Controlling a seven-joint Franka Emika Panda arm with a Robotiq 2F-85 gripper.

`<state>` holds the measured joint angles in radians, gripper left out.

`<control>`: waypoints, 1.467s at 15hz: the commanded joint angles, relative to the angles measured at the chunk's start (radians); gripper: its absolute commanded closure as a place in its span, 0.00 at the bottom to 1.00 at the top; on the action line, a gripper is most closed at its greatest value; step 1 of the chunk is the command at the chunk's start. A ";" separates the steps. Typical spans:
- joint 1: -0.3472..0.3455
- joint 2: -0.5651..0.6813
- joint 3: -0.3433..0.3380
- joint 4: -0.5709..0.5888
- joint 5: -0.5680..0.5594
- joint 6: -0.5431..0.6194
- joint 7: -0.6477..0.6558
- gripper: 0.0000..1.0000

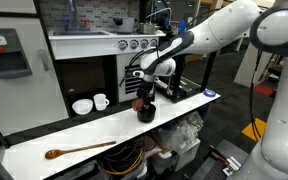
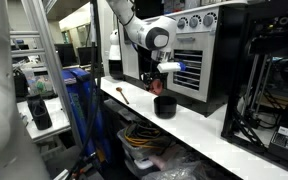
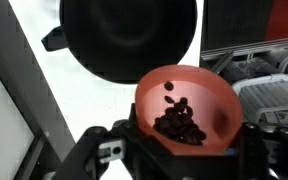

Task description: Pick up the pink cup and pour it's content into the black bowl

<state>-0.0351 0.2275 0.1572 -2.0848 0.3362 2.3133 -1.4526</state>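
There is one arm with one claw, one pink cup, one black bowl, one white bowl, one white mug and one wooden spoon.

In the wrist view the claw [image 3: 181, 152] is closed on the pink cup [image 3: 184, 105], with a dark finger on each side of it. The cup's mouth faces the camera, and a heap of small dark pieces [image 3: 180, 124] lies against its lower wall. Whether the few pieces higher up are stuck to the wall or loose cannot be told. The black bowl [image 3: 129, 35] sits at 11 o'clock from the cup and is cut off by the top edge.

In both exterior views the cup [image 1: 138, 101] [image 2: 151, 83] is held in the air above the bowl [image 1: 145, 112] [image 2: 165, 106], which stands on the white counter [image 1: 44, 140] [image 2: 199, 125]. The cup shows there only as a small reddish patch, partly covered by the claw [image 1: 142, 96] [image 2: 164, 68], and its contents cannot be seen.

The white bowl [image 1: 82, 106] and white mug [image 1: 101, 101], at 9 o'clock from the black bowl, appear in only one exterior view. The spoon [image 1: 79, 151] [image 2: 122, 95] shows in both but not in the wrist view.
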 commanded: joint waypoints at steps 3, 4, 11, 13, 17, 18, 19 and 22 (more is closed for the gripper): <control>-0.024 -0.029 -0.004 -0.028 0.096 -0.004 -0.135 0.52; -0.026 -0.028 -0.005 -0.028 0.108 -0.005 -0.152 0.52; -0.036 -0.025 -0.014 -0.025 0.178 -0.011 -0.246 0.52; -0.037 -0.027 -0.018 -0.029 0.189 -0.008 -0.259 0.52; -0.037 -0.033 -0.022 -0.038 0.202 -0.005 -0.269 0.52; -0.036 -0.035 -0.022 -0.041 0.203 -0.003 -0.268 0.52; -0.036 -0.037 -0.022 -0.044 0.205 -0.002 -0.268 0.52; -0.037 -0.042 -0.021 -0.054 0.217 0.001 -0.273 0.52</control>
<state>-0.0600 0.2250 0.1371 -2.0986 0.5097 2.3133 -1.6755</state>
